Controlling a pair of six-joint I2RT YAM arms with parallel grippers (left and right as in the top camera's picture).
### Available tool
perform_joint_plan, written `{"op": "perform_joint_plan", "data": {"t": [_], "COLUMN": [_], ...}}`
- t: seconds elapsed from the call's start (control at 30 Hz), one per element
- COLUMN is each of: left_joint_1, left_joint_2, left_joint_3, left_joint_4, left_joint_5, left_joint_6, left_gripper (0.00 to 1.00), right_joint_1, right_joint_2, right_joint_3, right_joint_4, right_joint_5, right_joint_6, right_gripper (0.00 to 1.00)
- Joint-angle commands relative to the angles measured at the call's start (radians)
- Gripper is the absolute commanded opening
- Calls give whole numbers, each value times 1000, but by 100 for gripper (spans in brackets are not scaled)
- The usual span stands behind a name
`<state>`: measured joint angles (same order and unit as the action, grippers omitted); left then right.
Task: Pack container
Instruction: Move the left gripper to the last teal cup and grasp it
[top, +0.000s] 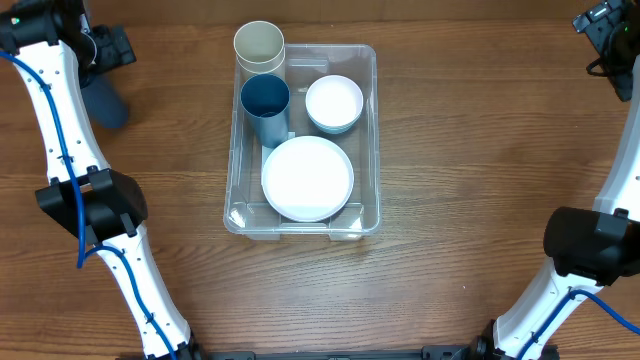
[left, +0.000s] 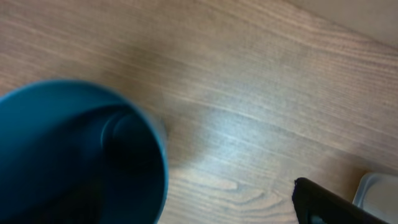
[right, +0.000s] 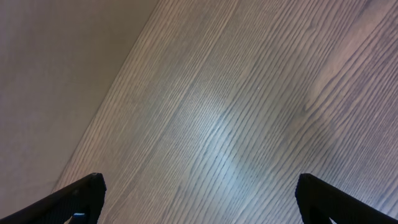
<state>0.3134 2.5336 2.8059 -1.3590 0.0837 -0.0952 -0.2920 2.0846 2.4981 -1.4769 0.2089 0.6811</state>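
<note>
One clear container (top: 366, 170) sits in the middle of a wooden table (top: 480, 150), its long sides running away from the robot. Four things lie inside it. A wide white bowl (top: 308, 178) fills the near half. A smaller white bowl (top: 334, 103) sits in the far right part. A blue cup (top: 265, 108) is in the far left part, just beside both bowls, its open mouth towards the overhead camera. A beige cup (top: 259, 47) is at the container's far left corner, its mouth also facing up. It overlaps the rim there, but it stands inside the wall. Well to the left of the container, a loose cup (top: 108, 103), dark blue, is on the bare table. The left gripper (top: 108, 52) is just beyond it, near the table's far left corner. In the left wrist view the loose cup (left: 68, 155) fills the lower left, blurred, with its mouth towards the camera. One black finger (left: 329, 205) shows at the lower right, apart from the cup with bare wood between them, and the other finger is hidden. The jaws are spread and grasp nothing. A pale corner of the container (left: 379, 190) shows at the right edge of that view. The right gripper (right: 199, 202) is over the table's far right corner, well apart from the container. Its two black fingers stand wide apart over bare wood, released, with nothing between them.
</note>
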Motion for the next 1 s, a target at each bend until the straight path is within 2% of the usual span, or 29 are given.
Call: {"op": "perform_joint_plan", "data": {"t": [0.0,0.03,0.07,0.2,0.27,0.33,0.4,0.5,0.77,0.8,0.87,0.9,0.97], "left_joint_1": [-6,-6,-6,-6,-6,-5,-5,-4,15,19,30,34,40], "left_joint_2": [1,1,1,2,7,13,17,18,30,31,33,35,42], "left_joint_3": [-2,-2,-2,-5,-5,-5,-5,-11,-23,-23,-24,-24,-24], "left_joint_4": [0,-6,-13,-36,-50,-60,-68,-77,-84,-84,-83,-83,-84], "left_joint_5": [22,21,21,-2,-14,-16,-26,-66,-66,-66,-65,-65,-65], "left_joint_6": [-7,-40,-51,-50,-51,-50,-51,-51,-51,-51,-51,-59,-67], "left_gripper": [39,8,4,13,4,4,14,15,32,31,20,11,6], "right_joint_1": [4,4,4,4,4,4,4,4,4,4,4,4,4], "right_joint_2": [-13,-12,-12,-12,-12,-12,-12,-13,-12,-13,-12,-12,-12], "right_joint_3": [8,8,8,8,8,8,8,8,8,8,8,8,8], "right_joint_4": [5,5,5,5,5,5,5,5,5,5,5,5,5], "right_joint_5": [7,7,7,7,7,7,7,7,7,7,7,7,7], "right_joint_6": [8,8,8,8,8,8,8,8,8,8,8,8,8], "right_gripper": [100,100,100,100,100,100,100,100,100,100,100,100,100]}}
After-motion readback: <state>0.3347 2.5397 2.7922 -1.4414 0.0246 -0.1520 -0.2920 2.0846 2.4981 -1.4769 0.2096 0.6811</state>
